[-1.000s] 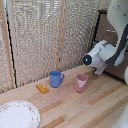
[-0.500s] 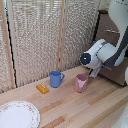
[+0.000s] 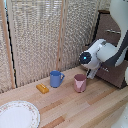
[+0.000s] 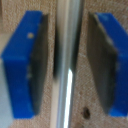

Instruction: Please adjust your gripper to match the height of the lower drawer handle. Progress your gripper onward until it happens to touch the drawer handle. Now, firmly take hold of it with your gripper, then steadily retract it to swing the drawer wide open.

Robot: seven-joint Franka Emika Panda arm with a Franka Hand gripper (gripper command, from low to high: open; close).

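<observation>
1. Blue fingers with dark inner pads stand on both sides of the lower drawer handle in the wrist view; the bar sits in the gap between them, and a thin space shows on each side, so I cannot tell if the pads press it yet.
2. Seen so close, the handle is a slim, straight, shiny silver bar, blurred, with a bright reflection along its length and a dull brownish surface behind it.
3. In the exterior view the gripper shows below the white wrist, low down in front of the drawer.
4. This drawer is the lowest dark brown front of the chest at the exterior view's right; the handle itself is not clear there.
5. On the wooden table a pink cup stands near the arm, and a blue mug stands apart from it, toward the exterior view's left; what is inside them I cannot see.
6. A small orange block lies just beside the mug.
7. A patterned plate lies at the near corner with nothing on it.
</observation>
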